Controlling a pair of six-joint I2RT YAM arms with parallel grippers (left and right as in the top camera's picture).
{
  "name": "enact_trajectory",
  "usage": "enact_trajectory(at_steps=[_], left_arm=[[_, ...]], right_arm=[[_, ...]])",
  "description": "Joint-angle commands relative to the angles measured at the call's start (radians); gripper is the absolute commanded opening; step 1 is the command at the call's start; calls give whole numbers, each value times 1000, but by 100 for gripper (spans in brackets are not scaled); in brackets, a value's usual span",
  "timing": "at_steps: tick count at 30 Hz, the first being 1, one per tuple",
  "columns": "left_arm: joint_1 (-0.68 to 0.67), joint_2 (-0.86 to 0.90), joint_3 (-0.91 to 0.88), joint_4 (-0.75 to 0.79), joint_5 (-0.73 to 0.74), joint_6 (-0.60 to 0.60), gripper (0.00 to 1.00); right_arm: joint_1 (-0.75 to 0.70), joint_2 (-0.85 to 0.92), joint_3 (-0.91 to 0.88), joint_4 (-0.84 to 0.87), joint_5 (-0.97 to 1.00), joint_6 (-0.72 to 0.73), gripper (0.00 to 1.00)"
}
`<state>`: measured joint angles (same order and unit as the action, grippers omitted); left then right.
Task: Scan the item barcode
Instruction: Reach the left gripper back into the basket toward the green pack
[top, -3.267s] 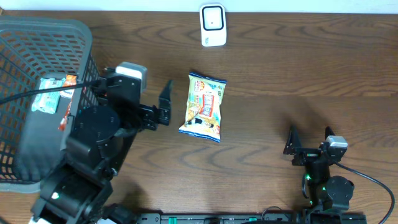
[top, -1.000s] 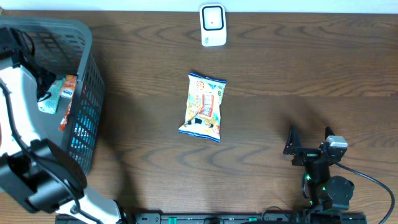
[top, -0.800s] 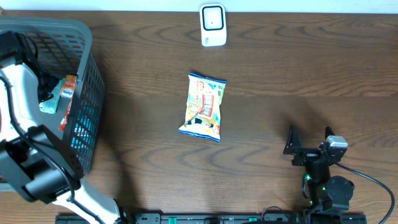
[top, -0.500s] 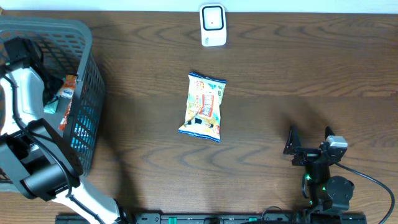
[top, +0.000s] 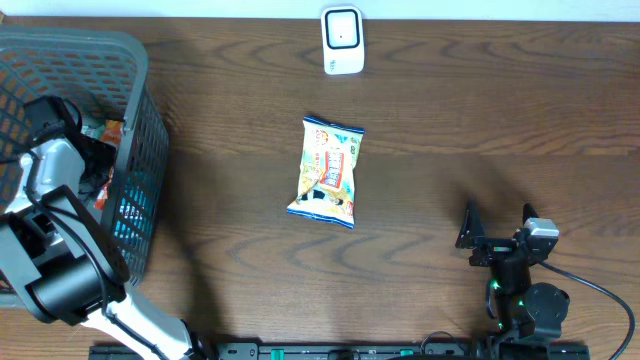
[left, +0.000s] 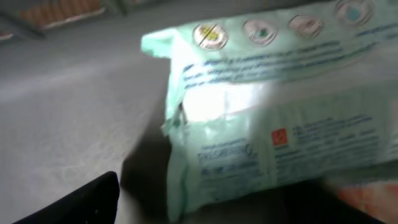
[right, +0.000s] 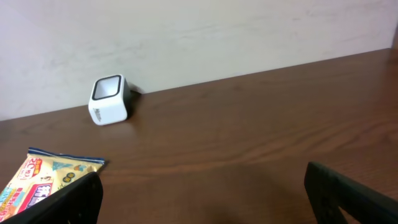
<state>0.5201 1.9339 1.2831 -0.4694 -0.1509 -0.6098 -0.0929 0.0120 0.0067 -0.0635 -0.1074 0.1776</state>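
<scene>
A pale green packet (left: 280, 124) with printed text fills the left wrist view; it lies on the floor of the grey basket (top: 135, 70). My left gripper (left: 199, 210) hangs open right over it, one dark finger (left: 87, 200) showing a gap left of the packet's sealed edge. From overhead the left arm (top: 50, 165) covers that packet. A yellow and blue snack bag (top: 328, 172) lies flat mid-table. The white scanner (top: 342, 40) stands at the far edge. My right gripper (top: 497, 232) rests open near the front right, holding nothing.
An orange packet (top: 112, 130) sits in the basket beside the left arm. The right wrist view has the scanner (right: 110, 99) by the wall and the snack bag's corner (right: 37, 183) at the left, with bare wood between.
The left arm, first out over the table near the snack bag, has gone into the basket and slid toward the front, now covering the green packet. The right arm has not moved.
</scene>
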Motion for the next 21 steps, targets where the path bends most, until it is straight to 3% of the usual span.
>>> enact_trajectory(at_steps=[1,21], left_arm=[[2,6,-21,27,9,-12,86],[3,-95,-23,24,8,-16,86]], right_arm=[[6,-5,-1,-4,4,-7,99],[6,-5,-1,-4,4,-7,99]])
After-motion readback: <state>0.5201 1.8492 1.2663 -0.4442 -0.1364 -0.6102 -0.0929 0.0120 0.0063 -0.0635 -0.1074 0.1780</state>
